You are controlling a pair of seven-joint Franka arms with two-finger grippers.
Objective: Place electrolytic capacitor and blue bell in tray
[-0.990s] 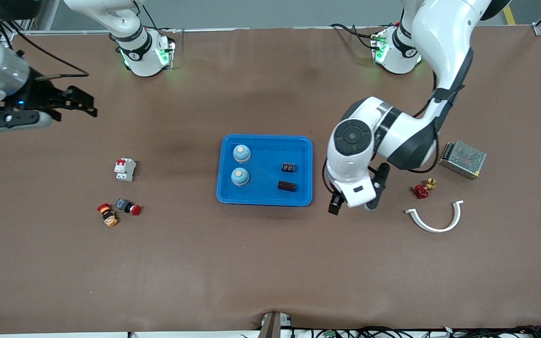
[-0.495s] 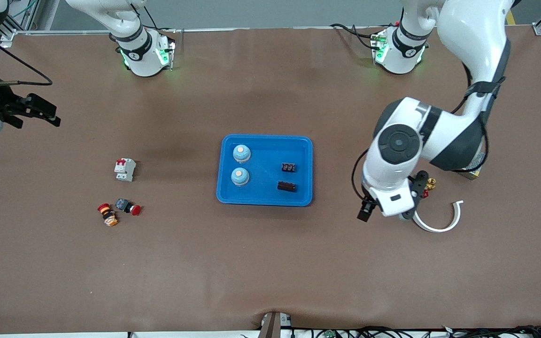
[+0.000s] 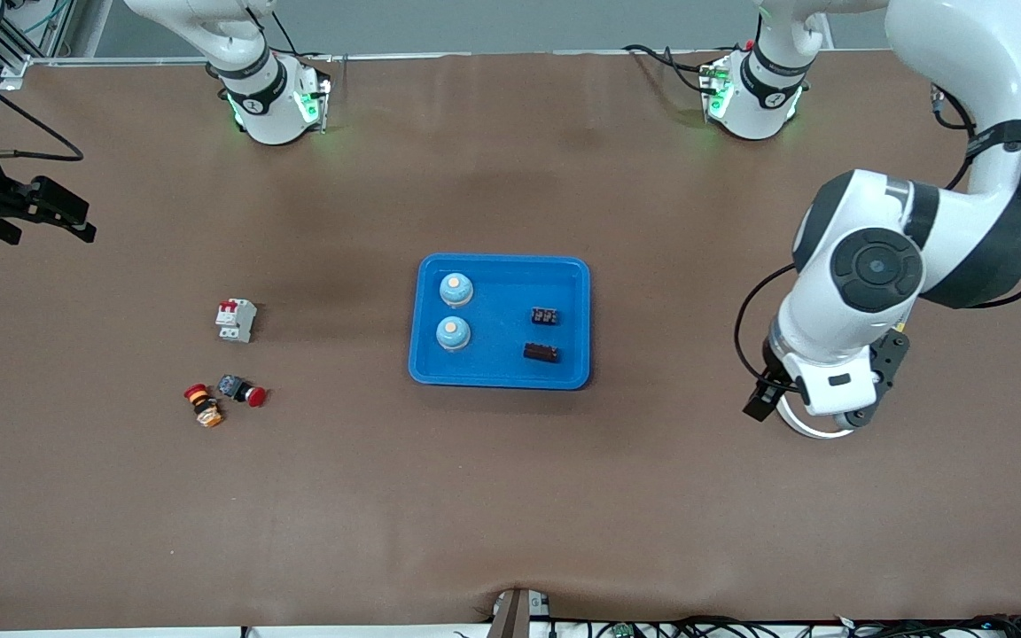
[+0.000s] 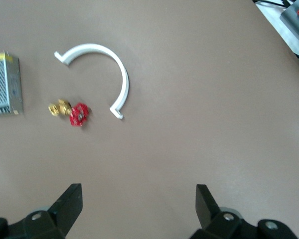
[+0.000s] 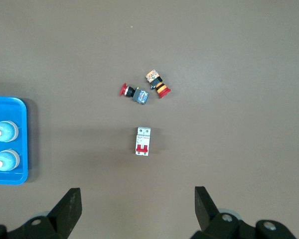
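**Blue tray holds four items at mid-table; both grippers empty**

The tray (image 3: 500, 377) sits flat in the middle of the brown table (image 3: 510, 514). Inside it, toward the right arm's end, stand two blue bells (image 3: 455, 289), one nearer the front camera than the other. Toward the left arm's end of the tray lie a small black block (image 3: 545, 315) and, nearer the camera, a dark cylinder that looks like the capacitor (image 3: 541, 353).

The table covering is matte brown, with a grey floor strip and metal framing along the arms' bases. Toward the right arm's end lie a white circuit breaker (image 3: 236, 320) and two push buttons (image 3: 222, 397). Toward the left arm's end, a white curved clip (image 4: 100, 69), a red-handled brass valve (image 4: 72, 111) and a mesh-covered power supply (image 4: 5, 83) rest well apart from the tray.

The left gripper (image 4: 138, 209) hangs over the white clip, jaws spread and empty. The right gripper (image 5: 137, 209) is over the table at the right arm's end, jaws spread, holding nothing.
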